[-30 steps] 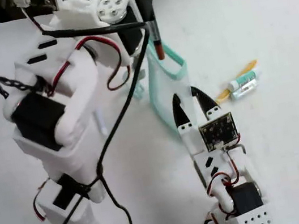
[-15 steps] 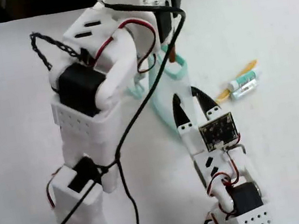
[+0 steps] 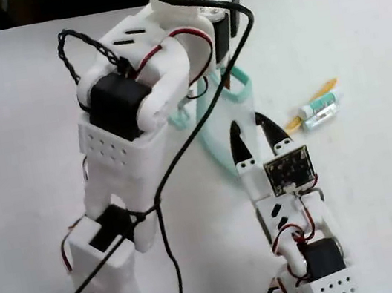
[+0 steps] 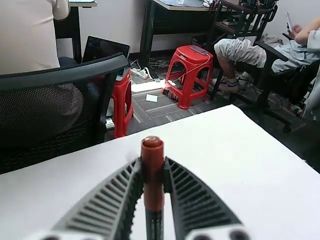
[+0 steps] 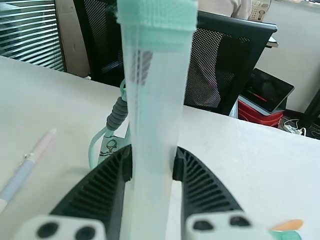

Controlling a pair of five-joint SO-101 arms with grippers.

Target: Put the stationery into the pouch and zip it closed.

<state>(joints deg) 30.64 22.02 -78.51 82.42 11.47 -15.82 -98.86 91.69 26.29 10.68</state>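
Tightly clamps a red-capped marker [image 4: 152, 150] in the left gripper [image 4: 151, 162]. Pinches the mint pouch [image 5: 155, 75] upright in the right gripper [image 5: 151, 152]. Cannot read the tubes' [image 3: 319, 111] labels.

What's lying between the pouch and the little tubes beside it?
The end of a yellow-orange stick; the high view shows it poking out from under the tubes toward the pouch.

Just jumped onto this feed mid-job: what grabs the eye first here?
The left gripper clamps a red-brown pen lengthwise, raised over the far side of the table near the pouch's mouth. The right gripper pinches the mint mesh pouch upright at mid-table. On the robot's right of the pouch, a few small stationery pieces lie loose on the white table.
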